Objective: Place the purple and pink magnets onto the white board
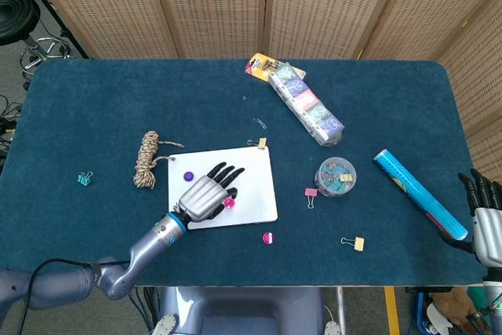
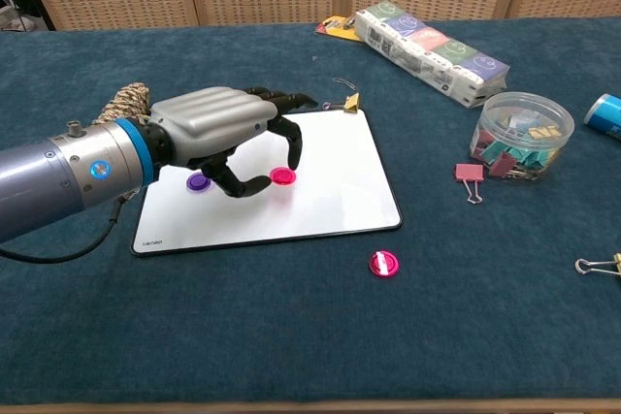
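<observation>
- Pink magnet point(image 2: 282, 176) pinched between thumb and a finger of left hand point(image 2: 221, 133), over the middle of the white board point(image 2: 330, 191); can't tell if it touches the surface.
- Second pink magnet point(image 2: 384, 263) lies on the blue tablecloth point(image 2: 291, 336) just off the board's near right corner, apart from it.
- Purple magnet point(image 2: 198, 181) sits on the board's left part, partly under the left hand; in the head view another purple magnet point(image 1: 188, 176) shows further back on the board.
- Left hand's other fingers stretch out above the board towards its far edge.
- Right hand point(image 1: 488, 221) at the table's right edge in the head view, fingers up and apart, holding nothing.
- Rope bundle point(image 1: 147, 160) left of the board.
- Yellow binder clip point(image 2: 350, 102) at the board's far right corner.
- Clear tub of clips point(image 2: 520, 137) right of the board, pink binder clip point(image 2: 470, 175) just beside it.
- Long wrapped pack point(image 2: 430, 41) at the back, blue tube point(image 1: 419, 193) on the right.
</observation>
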Robot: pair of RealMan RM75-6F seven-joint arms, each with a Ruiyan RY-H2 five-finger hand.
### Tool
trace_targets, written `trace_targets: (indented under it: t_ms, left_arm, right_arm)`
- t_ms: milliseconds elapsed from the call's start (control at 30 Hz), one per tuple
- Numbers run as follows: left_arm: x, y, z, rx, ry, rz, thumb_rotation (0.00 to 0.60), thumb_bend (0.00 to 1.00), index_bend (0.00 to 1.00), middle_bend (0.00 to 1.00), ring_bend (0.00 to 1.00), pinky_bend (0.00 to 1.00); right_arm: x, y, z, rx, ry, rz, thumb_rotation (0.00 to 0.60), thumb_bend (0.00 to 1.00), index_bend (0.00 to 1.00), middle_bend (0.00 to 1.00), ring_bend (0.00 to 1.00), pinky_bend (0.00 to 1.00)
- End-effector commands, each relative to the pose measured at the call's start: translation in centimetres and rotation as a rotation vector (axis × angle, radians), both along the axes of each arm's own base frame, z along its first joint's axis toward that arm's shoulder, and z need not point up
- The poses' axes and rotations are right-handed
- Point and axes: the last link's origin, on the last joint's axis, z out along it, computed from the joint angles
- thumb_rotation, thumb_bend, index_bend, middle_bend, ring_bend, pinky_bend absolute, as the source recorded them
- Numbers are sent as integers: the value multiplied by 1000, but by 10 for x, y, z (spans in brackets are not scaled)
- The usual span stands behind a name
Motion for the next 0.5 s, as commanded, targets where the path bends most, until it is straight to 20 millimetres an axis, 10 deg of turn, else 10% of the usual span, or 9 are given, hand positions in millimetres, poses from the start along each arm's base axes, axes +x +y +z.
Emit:
trace_targets:
  t_ms: [33, 500]
  left_arm:
    - [1, 13, -1, 16, -15, 27, 600, 444, 654, 0, 0, 0]
    - [-3, 30, -18, 25, -38, 74, 600, 444, 654, 0, 0, 0]
  right_arm:
    - [-1, 0, 0, 1, 0, -1, 600, 0, 0, 0, 0, 0]
    - [-3, -2, 1, -3, -3, -13, 600, 0, 0, 0, 0, 0]
